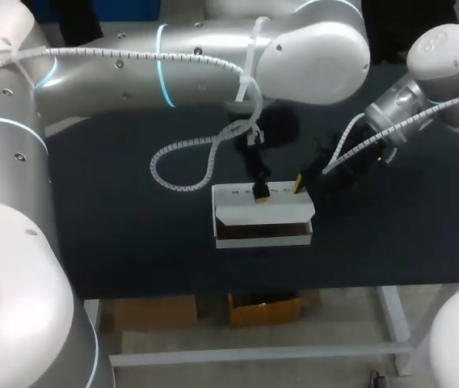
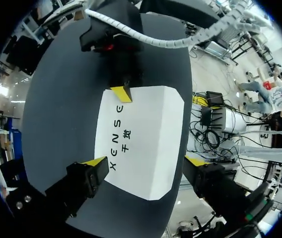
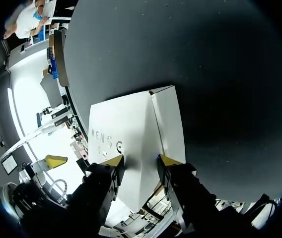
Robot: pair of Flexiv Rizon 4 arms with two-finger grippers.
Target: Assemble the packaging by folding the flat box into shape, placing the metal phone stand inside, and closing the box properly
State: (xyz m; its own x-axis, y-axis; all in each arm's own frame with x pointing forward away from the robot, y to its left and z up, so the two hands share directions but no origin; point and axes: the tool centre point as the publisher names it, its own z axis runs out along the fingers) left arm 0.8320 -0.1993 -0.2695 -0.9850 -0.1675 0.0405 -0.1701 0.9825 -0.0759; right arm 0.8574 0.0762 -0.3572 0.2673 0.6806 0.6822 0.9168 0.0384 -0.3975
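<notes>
A white cardboard box (image 1: 262, 212) sits in the middle of the smooth black table (image 1: 116, 242). Its top is flat and its front is open and brown inside. The left gripper (image 2: 146, 161) hangs over it, fingers wide. The right gripper (image 3: 141, 159) is at the box's back right corner, fingers a little apart, holding that corner. A curly white cable (image 1: 183, 166) loops behind the box.

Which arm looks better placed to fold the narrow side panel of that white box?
Right, probably. The right gripper sits at a corner of the white box, fingers either side of the crease beside the narrow panel. The left gripper is spread wide across the printed top instead.
</notes>
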